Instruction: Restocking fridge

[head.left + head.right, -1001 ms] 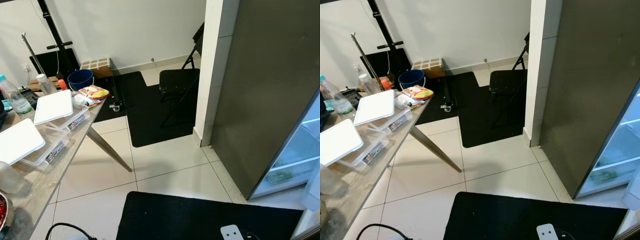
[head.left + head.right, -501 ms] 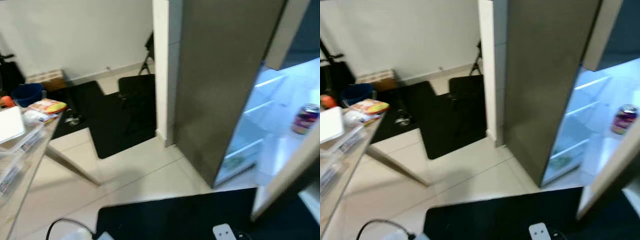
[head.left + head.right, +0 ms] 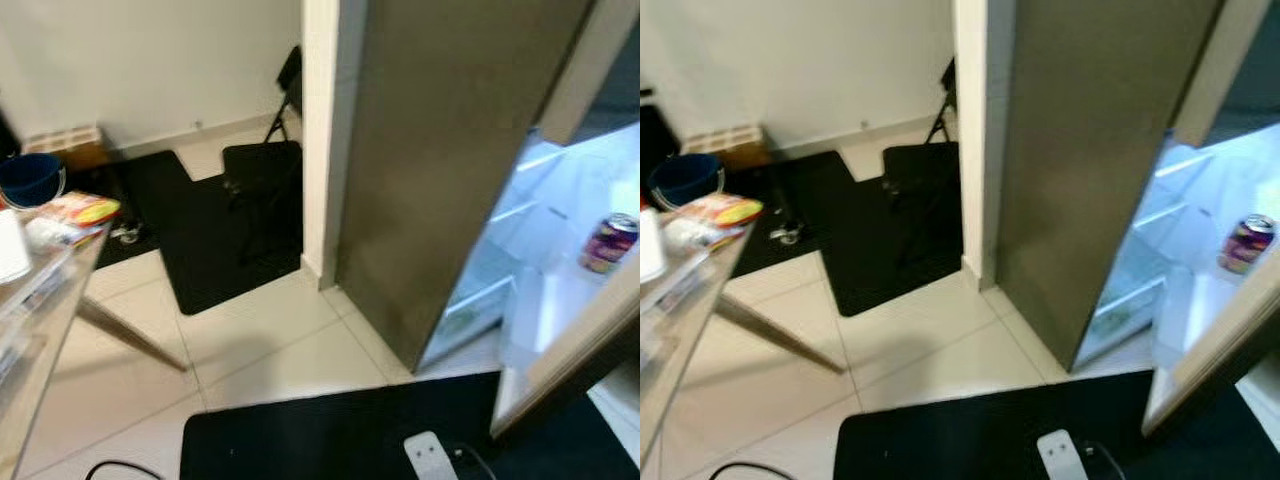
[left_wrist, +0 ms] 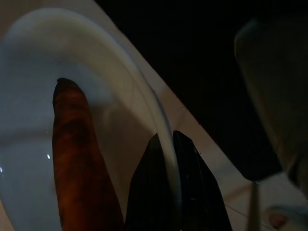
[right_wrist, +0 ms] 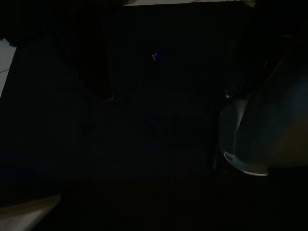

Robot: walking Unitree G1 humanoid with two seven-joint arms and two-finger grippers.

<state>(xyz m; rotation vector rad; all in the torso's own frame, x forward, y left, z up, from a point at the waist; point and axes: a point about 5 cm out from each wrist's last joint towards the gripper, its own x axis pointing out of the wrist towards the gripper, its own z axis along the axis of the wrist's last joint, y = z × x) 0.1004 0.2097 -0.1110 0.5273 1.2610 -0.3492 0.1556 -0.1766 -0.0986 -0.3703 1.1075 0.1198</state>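
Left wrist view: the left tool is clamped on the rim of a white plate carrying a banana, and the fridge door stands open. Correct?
Not quite. The left wrist view shows a carrot on the white plate, not a banana. The left tool grips the rim; the fridge door stands open.

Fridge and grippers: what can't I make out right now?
- Fridge interior: cut off by the head views' right edge and washed out; one can shows, label blurred.
- Right wrist view: too dark to read.
- Left gripper pinches a plate rim; the carrot is too dim to see clearly.
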